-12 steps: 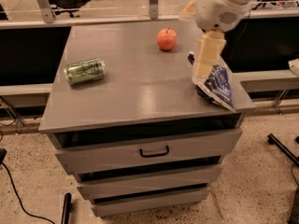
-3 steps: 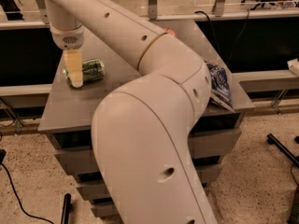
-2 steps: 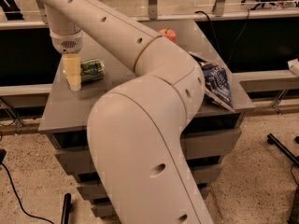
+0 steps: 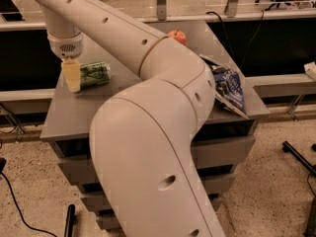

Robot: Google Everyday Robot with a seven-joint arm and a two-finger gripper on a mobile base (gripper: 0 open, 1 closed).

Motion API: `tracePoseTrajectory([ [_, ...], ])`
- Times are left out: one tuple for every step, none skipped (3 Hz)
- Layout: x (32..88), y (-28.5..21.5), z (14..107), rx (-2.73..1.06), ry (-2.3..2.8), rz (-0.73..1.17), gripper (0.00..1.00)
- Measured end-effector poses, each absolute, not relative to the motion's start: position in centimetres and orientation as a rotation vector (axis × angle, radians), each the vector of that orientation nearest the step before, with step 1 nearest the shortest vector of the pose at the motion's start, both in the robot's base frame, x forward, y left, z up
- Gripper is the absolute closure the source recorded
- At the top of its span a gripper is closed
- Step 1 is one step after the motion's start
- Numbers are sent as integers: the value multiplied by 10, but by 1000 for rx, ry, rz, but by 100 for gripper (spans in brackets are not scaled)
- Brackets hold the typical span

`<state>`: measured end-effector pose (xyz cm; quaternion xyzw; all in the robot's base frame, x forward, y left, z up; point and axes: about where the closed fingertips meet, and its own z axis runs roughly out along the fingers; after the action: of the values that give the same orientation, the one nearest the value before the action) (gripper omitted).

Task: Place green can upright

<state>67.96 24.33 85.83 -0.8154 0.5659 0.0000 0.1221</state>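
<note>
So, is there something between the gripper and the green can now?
Nothing visible does. The gripper hangs right at the picture-left end of the green can, which lies on its side on the cabinet top. The apple and the chip bag are far off on the other side.

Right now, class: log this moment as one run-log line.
green can: on its side, cabinet top | hand: at one end of it | upright: not yet

gripper point(image 4: 72, 76) touching green can point(image 4: 95, 74); tabletop point(image 4: 69, 117) free in front; arm point(image 4: 148, 132) blocks centre
</note>
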Motion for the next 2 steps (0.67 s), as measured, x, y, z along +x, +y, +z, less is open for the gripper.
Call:
tracePoseTrajectory([
  [677, 249, 855, -2437, 1607, -1, 60],
  [678, 251, 848, -2484, 1560, 15, 84],
])
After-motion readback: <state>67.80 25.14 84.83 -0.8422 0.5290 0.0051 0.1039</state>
